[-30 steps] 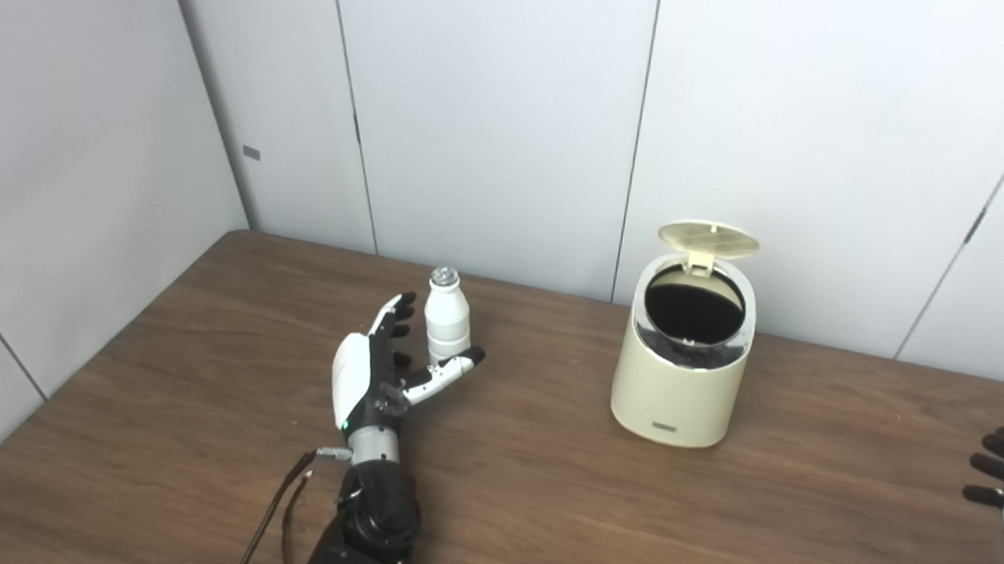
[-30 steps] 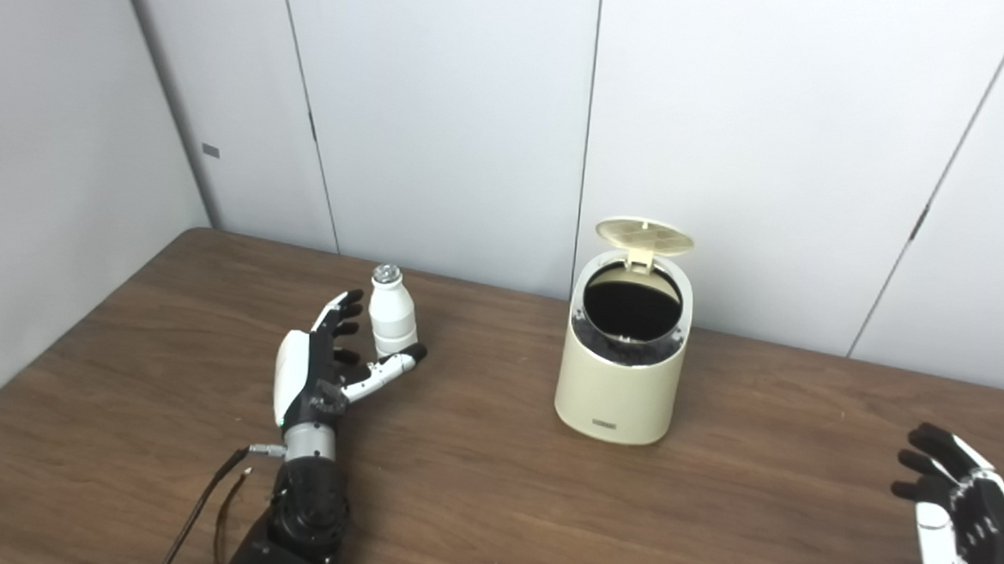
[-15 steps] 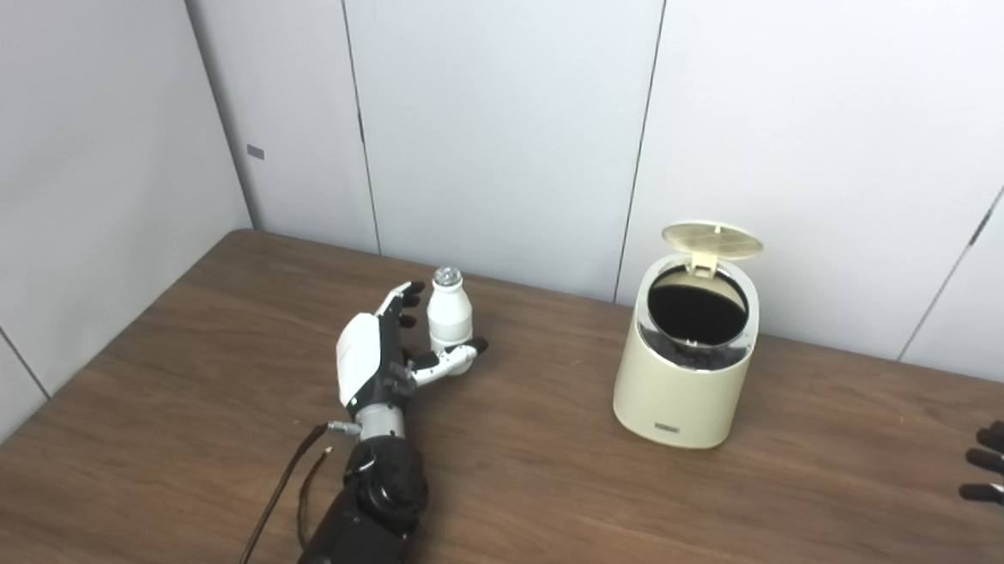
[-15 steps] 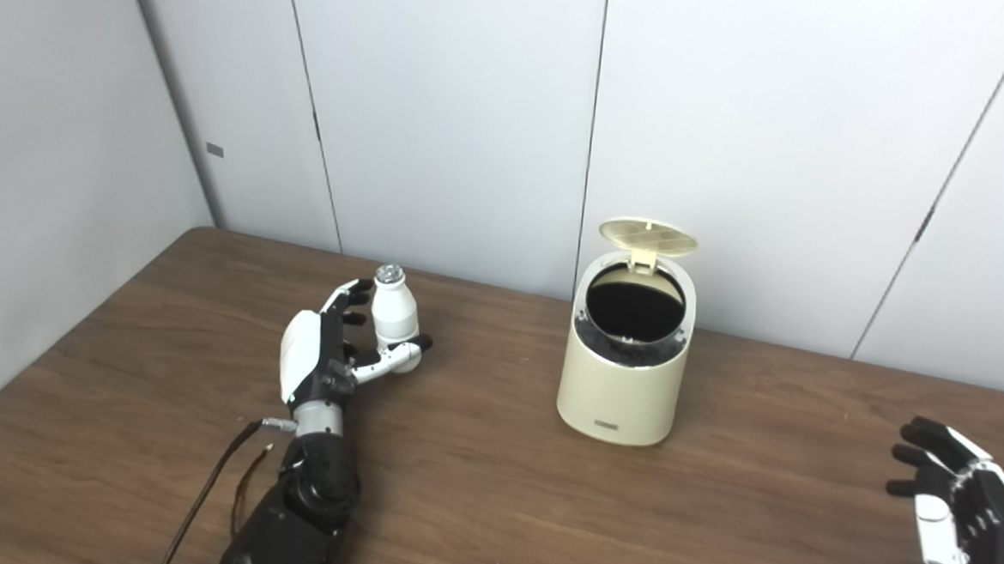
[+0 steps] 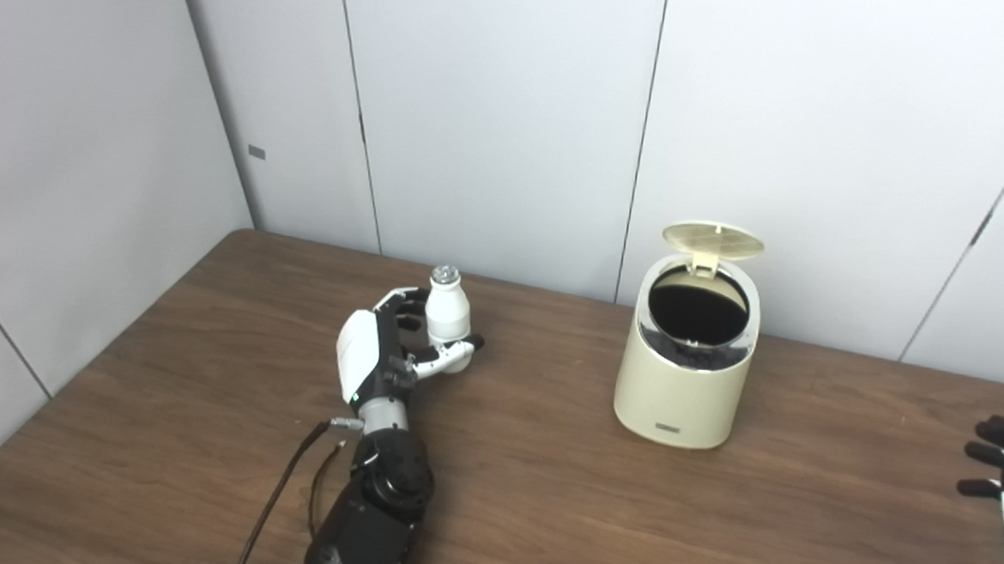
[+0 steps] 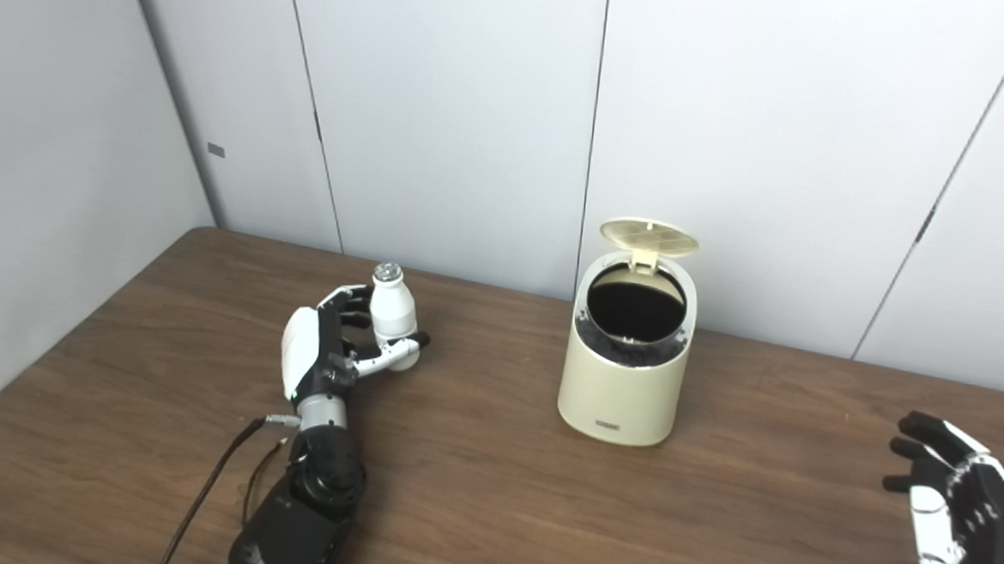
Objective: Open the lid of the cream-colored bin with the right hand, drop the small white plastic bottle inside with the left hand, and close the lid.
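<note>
The small white plastic bottle (image 5: 449,315) with a silvery cap stands upright on the brown table, left of centre. My left hand (image 5: 375,354) wraps it: the fingers curl round its far side and the thumb presses across its lower front. The cream-colored bin (image 5: 676,394) stands about a hand's length to the right, its round lid (image 5: 713,238) flipped up at the back and the dark inside showing. My right hand (image 6: 959,504) hovers low at the picture's right edge, far from the bin, fingers spread and holding nothing.
The wooden table (image 5: 542,508) runs back to grey wall panels on the far and left sides. A thin black cable (image 5: 280,494) trails along my left forearm. Bare tabletop lies between the bottle and the bin.
My left hand slid forward to the bottle, and its fingers went from straight to curled around it. The right hand rose slightly. The bin and its raised lid stayed as they were.
</note>
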`<action>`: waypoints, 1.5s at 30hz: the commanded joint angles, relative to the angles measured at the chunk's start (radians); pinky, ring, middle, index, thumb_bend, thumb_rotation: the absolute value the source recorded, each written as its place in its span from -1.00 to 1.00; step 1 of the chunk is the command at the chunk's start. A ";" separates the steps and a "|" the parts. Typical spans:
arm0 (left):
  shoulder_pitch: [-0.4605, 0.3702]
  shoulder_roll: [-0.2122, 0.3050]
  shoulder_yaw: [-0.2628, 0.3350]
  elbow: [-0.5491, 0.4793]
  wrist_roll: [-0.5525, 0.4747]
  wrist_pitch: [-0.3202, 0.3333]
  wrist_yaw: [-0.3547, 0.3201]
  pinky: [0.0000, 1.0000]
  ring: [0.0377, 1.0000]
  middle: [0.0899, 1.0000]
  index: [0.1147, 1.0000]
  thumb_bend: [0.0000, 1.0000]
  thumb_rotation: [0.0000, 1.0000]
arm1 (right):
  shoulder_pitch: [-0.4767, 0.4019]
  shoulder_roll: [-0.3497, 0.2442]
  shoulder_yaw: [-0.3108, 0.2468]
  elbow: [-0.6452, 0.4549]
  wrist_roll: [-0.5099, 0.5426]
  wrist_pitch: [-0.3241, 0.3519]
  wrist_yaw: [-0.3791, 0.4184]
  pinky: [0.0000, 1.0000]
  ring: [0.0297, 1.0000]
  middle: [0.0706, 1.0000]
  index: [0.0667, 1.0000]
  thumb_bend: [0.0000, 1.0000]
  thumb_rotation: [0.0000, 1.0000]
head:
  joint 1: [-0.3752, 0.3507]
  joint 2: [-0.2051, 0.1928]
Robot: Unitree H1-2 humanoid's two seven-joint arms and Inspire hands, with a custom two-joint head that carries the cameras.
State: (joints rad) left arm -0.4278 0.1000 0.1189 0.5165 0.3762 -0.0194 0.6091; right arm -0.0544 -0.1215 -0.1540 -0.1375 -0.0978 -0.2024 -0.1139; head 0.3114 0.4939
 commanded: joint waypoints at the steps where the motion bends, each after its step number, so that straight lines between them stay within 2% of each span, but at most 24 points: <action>1: -0.009 -0.010 0.011 0.022 -0.021 -0.063 0.041 -0.22 -0.11 -0.12 -0.07 0.22 -0.96 | -0.017 -0.001 0.000 -0.044 -0.002 -0.009 -0.002 0.06 0.37 0.41 0.36 -0.80 0.34 | 0.001 0.000; 3: -0.012 -0.009 0.014 0.028 -0.029 -0.073 0.047 -0.31 -0.16 -0.16 -0.11 0.06 -0.99 | -0.017 0.001 0.001 -0.048 -0.006 -0.006 -0.003 0.04 0.35 0.40 0.34 -0.82 0.33 | 0.001 0.001; 5: -0.009 -0.005 0.009 0.023 -0.029 -0.070 0.042 -0.36 -0.20 -0.18 -0.13 0.02 -1.00 | -0.017 0.002 0.002 -0.049 -0.009 -0.007 -0.004 0.02 0.34 0.39 0.33 -0.84 0.33 | 0.000 0.001; 9: -0.003 0.003 -0.007 0.011 -0.013 -0.055 0.038 -0.45 -0.27 -0.20 -0.09 0.00 -1.00 | -0.017 0.005 0.002 -0.052 -0.016 -0.005 -0.007 0.03 0.35 0.39 0.33 -0.85 0.33 | -0.001 0.001; 18: 0.012 0.016 -0.028 -0.016 0.000 -0.053 0.033 -0.47 -0.29 -0.20 -0.08 0.00 -1.00 | -0.017 0.016 0.004 -0.064 -0.014 0.017 -0.005 0.06 0.38 0.43 0.37 -0.87 0.33 | -0.018 0.001; 21: 0.024 0.024 -0.040 -0.053 0.001 -0.099 0.025 -0.47 -0.29 -0.19 -0.09 0.00 -1.00 | -0.016 0.021 0.009 -0.068 -0.027 0.022 -0.007 0.09 0.40 0.44 0.38 -0.93 0.33 | -0.037 -0.001; 24: 0.040 0.031 -0.058 -0.119 0.027 -0.108 0.020 -0.26 -0.08 -0.17 -0.19 0.01 -1.00 | -0.017 0.029 0.013 -0.069 -0.048 0.029 -0.015 0.12 0.42 0.46 0.42 -0.99 0.33 | -0.064 -0.005; 25: 0.045 0.033 -0.062 -0.142 0.032 -0.105 0.015 -0.12 -0.01 -0.16 -0.23 0.00 -1.00 | -0.018 0.029 0.015 -0.063 -0.054 0.018 -0.016 0.12 0.42 0.47 0.42 -1.00 0.29 | -0.064 -0.005; 27: 0.055 0.040 -0.074 -0.181 0.050 -0.112 0.005 0.57 0.24 -0.12 -0.22 0.04 -1.00 | -0.020 0.029 0.020 -0.047 -0.077 -0.005 -0.022 0.12 0.44 0.47 0.42 -1.00 0.15 | -0.090 -0.009; 29: 0.064 0.046 -0.088 -0.214 0.069 -0.129 0.001 0.91 0.38 -0.13 -0.19 0.05 -1.00 | -0.022 0.029 0.023 -0.030 -0.087 -0.021 -0.026 0.13 0.44 0.48 0.42 -1.00 0.10 | -0.103 -0.011; 35: 0.080 0.019 -0.124 -0.360 0.080 -0.202 -0.025 1.00 0.49 -0.15 -0.17 0.05 -1.00 | -0.028 0.034 0.024 0.038 -0.073 -0.086 -0.040 0.26 0.50 0.52 0.48 -1.00 -0.14 | -0.128 -0.014; 38: 0.079 0.004 -0.131 -0.422 0.078 -0.205 -0.049 1.00 0.52 -0.15 -0.16 0.05 -1.00 | -0.029 0.037 0.026 0.059 -0.082 -0.101 -0.050 0.29 0.51 0.53 0.49 -0.95 0.06 | -0.141 -0.018; 40: 0.075 -0.004 -0.137 -0.454 0.066 -0.229 -0.069 1.00 0.54 -0.14 -0.18 0.05 -1.00 | -0.029 0.039 0.028 0.070 -0.085 -0.108 -0.055 0.31 0.52 0.53 0.49 -0.91 0.14 | -0.151 -0.021; 45: 0.058 -0.020 -0.166 -0.519 0.156 -0.235 -0.086 1.00 0.55 -0.13 -0.18 0.05 -1.00 | -0.030 0.038 0.031 0.102 -0.080 -0.135 -0.058 0.40 0.56 0.56 0.52 -0.82 0.30 | -0.175 -0.026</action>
State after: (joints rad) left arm -0.3238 0.0730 -0.0386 0.0375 0.4941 -0.2149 0.5267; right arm -0.0574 -0.0823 -0.1237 -0.0214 -0.1791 -0.2819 -0.1600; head 0.1412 0.4679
